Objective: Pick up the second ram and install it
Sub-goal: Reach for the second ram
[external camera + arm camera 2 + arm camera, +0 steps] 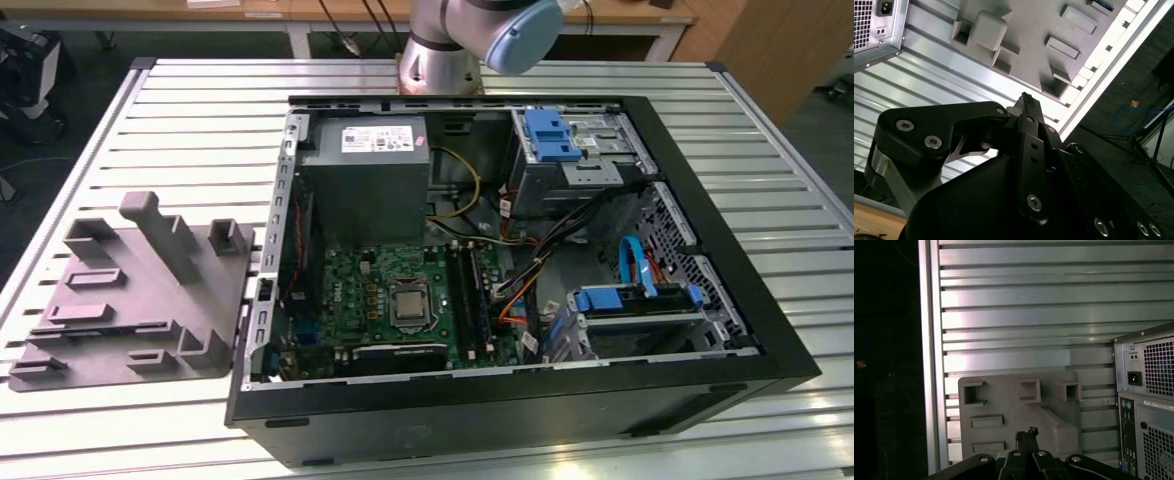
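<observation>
At the left of the exterior view, the second ram (475, 285) seems still in the grey fixture; in the second wrist view the pincer (1026, 100) is closed on nothing, grey fixture (1029, 30) beyond

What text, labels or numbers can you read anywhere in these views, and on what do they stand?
On the grey metal power supply box, the white sticker: print too small to read.
On the green motherboard: markings too small to read.
No text can be read anywhere else.
</observation>
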